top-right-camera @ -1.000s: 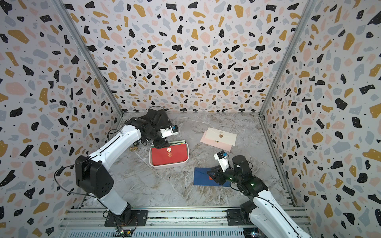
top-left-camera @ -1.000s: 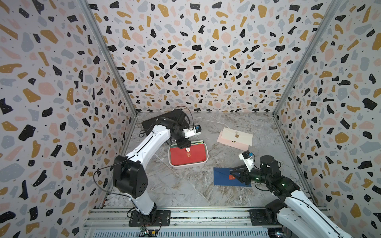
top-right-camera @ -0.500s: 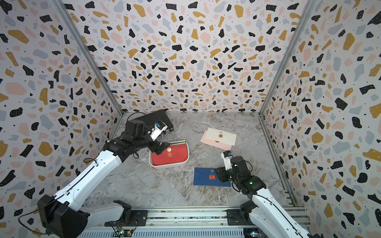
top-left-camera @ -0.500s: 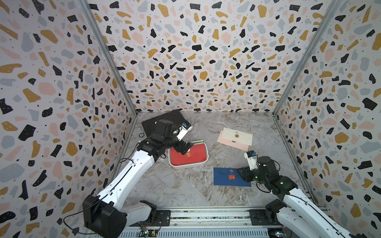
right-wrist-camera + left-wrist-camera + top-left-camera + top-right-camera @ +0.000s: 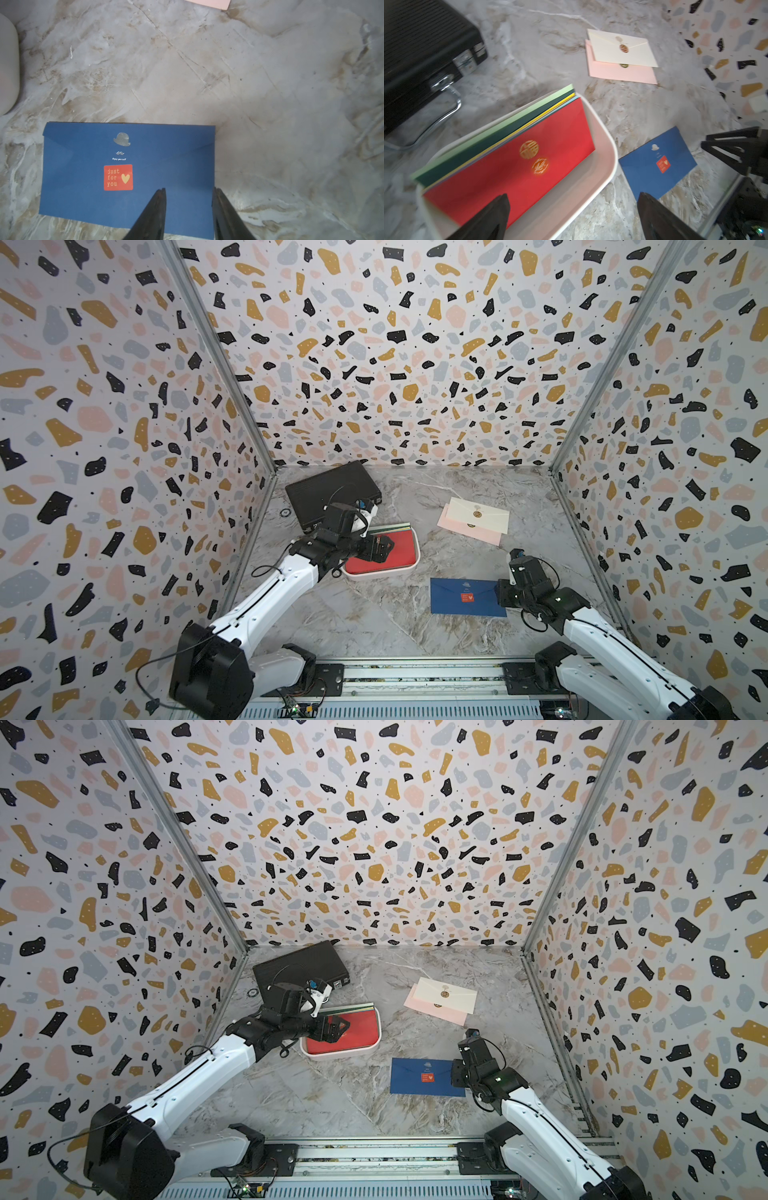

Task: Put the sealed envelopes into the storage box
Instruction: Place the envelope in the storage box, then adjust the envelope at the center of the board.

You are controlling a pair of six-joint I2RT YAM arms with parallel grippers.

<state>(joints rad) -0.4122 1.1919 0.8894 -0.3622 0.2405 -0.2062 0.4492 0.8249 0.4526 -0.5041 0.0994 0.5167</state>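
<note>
Desk (image 5: 436, 639): grey-and-tan marbled top, closed in on the left, far and right sides by terrazzo-patterned panels (image 5: 395, 364). Lying directly on it:
- a black ribbed briefcase (image 5: 328, 489) with a metal handle, flat in the far left corner
- a small dark ring (image 5: 285, 512) just left of the briefcase, by the left panel
- a white storage box (image 5: 382, 576) left of centre, on the near side of the briefcase
- a navy envelope (image 5: 461, 601), flat and seal side up, near right, apart from the box

Far right of centre is a pink envelope (image 5: 469, 534) lying flat, with a cream envelope (image 5: 484, 514) overlapping its far part, both seal side up.
</note>
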